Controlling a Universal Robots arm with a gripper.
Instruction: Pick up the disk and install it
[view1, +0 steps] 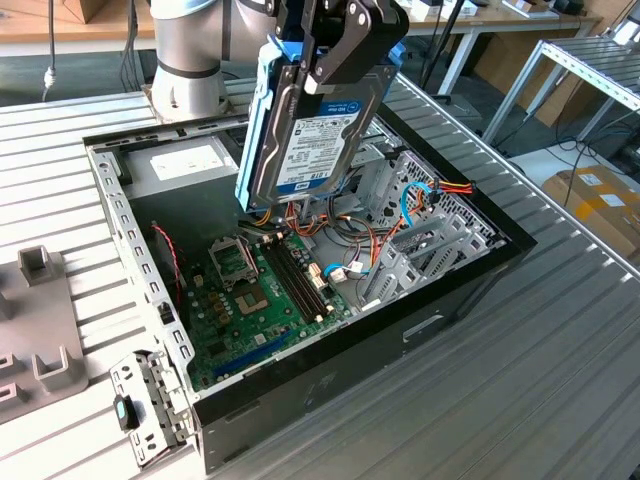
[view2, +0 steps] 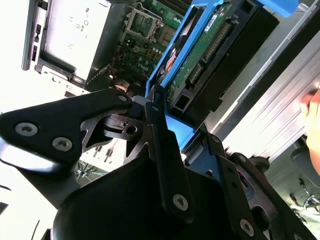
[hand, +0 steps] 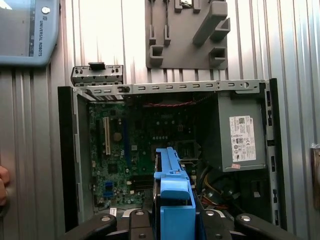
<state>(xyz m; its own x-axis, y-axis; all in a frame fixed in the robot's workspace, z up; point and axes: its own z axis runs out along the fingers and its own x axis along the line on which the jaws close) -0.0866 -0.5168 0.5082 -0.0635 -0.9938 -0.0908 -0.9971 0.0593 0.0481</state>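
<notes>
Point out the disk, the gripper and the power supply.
disk (view1: 312, 140), exterior view, on its labelled face.
gripper (view1: 338, 66), exterior view, between the fingertips clamping the disk's upper end.
power supply (hand: 240, 105), first wrist view, on its grey casing above the label.

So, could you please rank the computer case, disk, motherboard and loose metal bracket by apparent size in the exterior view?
1. Computer case
2. Motherboard and disk, about alike; the disk, held in the gripper, may be nearer the camera
3. Loose metal bracket
</notes>
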